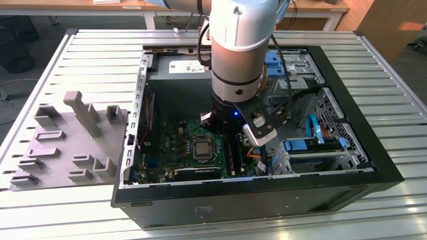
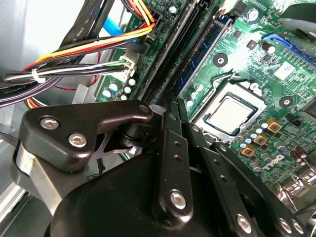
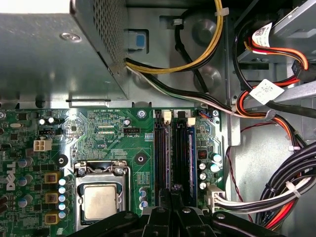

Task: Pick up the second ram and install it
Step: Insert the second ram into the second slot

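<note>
Found the arm reaching down into an open computer case lying on the slatted tabletop. Saw the end effector low over the green motherboard, just beside the processor socket. Could not tell whether it was open or closed.

In both wrist views, placed the end effector right above the row of long black slots. Made out the second ram (or at least a slim blue stick matching it) standing on edge in one slot, at the side of the row away from the socket. Saw no clear grip on it.

Noted bundled cables near that same side of the row. On the exterior view's left, noted a grey moulded fixture resting on the tabletop against the case.
</note>
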Action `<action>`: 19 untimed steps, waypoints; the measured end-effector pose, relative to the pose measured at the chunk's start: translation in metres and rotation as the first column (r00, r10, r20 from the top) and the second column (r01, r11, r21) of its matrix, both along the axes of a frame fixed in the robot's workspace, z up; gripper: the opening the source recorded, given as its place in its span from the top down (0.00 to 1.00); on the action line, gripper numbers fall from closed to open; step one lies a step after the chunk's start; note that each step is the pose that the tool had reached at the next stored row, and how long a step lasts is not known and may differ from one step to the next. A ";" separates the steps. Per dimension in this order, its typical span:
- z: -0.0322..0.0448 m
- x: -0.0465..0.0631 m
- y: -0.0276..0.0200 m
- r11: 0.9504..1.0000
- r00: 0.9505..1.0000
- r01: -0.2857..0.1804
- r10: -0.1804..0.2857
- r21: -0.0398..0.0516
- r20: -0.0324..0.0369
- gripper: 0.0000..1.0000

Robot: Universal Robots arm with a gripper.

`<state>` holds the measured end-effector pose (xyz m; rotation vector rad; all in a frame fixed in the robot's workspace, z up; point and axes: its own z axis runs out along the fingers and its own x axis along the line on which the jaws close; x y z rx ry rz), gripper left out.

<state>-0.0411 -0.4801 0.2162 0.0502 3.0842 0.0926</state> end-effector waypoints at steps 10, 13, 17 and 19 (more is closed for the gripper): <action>0.0000 0.000 0.0000 1.000 1.000 0.000 0.000 0.001 0.000 0.81; 0.0016 0.000 -0.0001 1.000 1.000 0.000 0.000 0.000 0.000 0.81; 0.0122 0.000 0.0000 1.000 1.000 0.000 0.000 0.001 0.000 0.81; 0.0176 0.000 0.0000 1.000 1.000 0.000 0.000 0.001 0.000 0.81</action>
